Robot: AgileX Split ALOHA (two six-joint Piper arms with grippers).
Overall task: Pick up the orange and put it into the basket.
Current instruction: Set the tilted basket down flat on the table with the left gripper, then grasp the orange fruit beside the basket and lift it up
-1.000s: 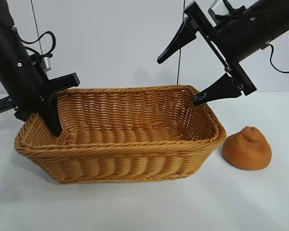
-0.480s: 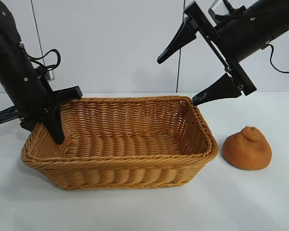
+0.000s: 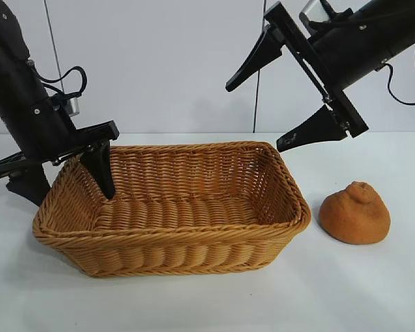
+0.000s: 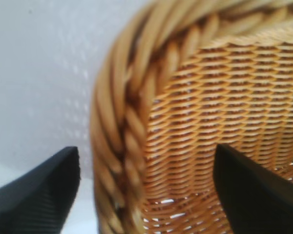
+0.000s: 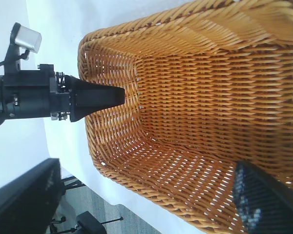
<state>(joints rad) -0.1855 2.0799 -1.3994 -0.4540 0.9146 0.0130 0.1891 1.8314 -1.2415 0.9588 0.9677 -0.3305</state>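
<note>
The orange sits on the white table just right of the basket, with nothing touching it. My left gripper is open and straddles the basket's left rim. One of its fingers is inside the basket, the other outside, and both stand clear of the wicker. My right gripper hangs open and empty in the air above the basket's right end. The right wrist view looks down into the empty basket from between that gripper's fingers.
The white table has bare room in front of the basket and around the orange. A white wall stands behind. In the right wrist view the table's edge runs close to the basket, with grey floor beyond it.
My left gripper was shut on the basket's left rim and has opened, letting it go. The basket settled flat. The right arm and the orange have not moved.
</note>
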